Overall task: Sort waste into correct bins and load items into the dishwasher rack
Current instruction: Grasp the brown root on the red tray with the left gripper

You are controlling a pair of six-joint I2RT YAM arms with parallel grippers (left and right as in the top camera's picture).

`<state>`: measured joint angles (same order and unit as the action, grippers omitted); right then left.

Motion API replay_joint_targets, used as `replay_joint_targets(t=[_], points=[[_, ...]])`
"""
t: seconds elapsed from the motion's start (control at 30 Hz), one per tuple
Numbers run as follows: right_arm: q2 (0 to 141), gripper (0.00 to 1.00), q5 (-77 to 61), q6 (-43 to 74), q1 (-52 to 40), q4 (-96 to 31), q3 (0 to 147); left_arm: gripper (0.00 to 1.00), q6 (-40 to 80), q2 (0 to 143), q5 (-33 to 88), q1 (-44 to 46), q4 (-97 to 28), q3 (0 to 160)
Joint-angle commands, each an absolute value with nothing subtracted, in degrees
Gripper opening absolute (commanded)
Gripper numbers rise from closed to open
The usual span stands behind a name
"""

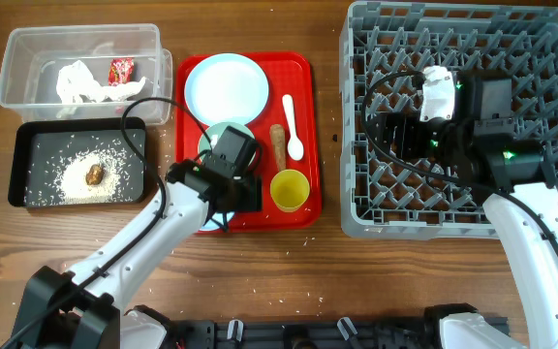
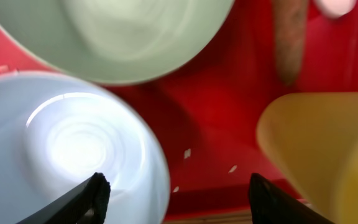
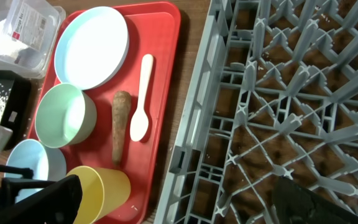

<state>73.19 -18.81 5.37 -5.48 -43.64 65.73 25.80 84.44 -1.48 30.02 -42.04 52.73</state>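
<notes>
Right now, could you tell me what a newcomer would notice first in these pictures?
The bright red tray in the middle of the table stands out, with its pale plate and yellow cup. Right of it, the big grey rack shows no dishes. At far left, white crumbs lie strewn in the black tray.

1. Wooden table (image 1: 356, 281), medium brown, filling the overhead view edge to edge.
2. Grain in darker streaks, running side to side across the top.
3. Dull finish, faint sheen only.
4. Bright, even lighting from above; soft, short shadows lying close on the wood.
5. Same table (image 3: 194, 18) as a narrow brown strip between the red tray and the grey rack in the right wrist view.
</notes>
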Motion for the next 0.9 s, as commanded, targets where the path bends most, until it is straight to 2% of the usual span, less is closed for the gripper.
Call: replay_joint_targets(t=[0.0,0.07,0.2,0.47,0.5,0.57,0.6,0.67,0.87], points=[[73.7,1.0,-17.9,6.0,-5.6,-43.4,66.9,0.74,23.1,83.6,-2.5,29.8,-39.6,64.0],[73.7,1.0,-17.9,6.1,-5.6,-43.5,66.9,0.81,22.7,83.9,-2.5,29.0,-32.3,65.4],[73.7,1.0,-17.9,6.2,-5.6,-43.6,66.9,0.83,22.7,93.4,-1.6,26.3,-24.6,68.1],[73.7,1.0,-17.9,6.6,-5.6,-44.8,66.9,0.8,24.3,119.5,-1.0,28.4,-48.4,101.2],[73.7,1.0,-17.9,6.6,-5.6,-45.0,66.9,0.79,25.5,121.3,-1.0,28.9,-48.5,101.6],[73.7,1.0,-17.9,6.6,-5.6,-45.1,66.9,0.7,28.9,123.5,-1.4,29.7,-49.1,101.6],[73.7,1.0,-17.9,6.6,-5.6,-45.0,66.9,0.61,29.7,123.9,-1.6,29.9,-49.5,101.6],[73.7,1.0,-17.9,6.6,-5.6,-45.0,66.9,0.52,31.2,124.5,-1.6,30.2,-50.9,101.6],[73.7,1.0,-17.9,6.6,-5.6,-45.1,66.9,0.53,33.6,126.1,-1.6,30.8,-52.4,100.0]])
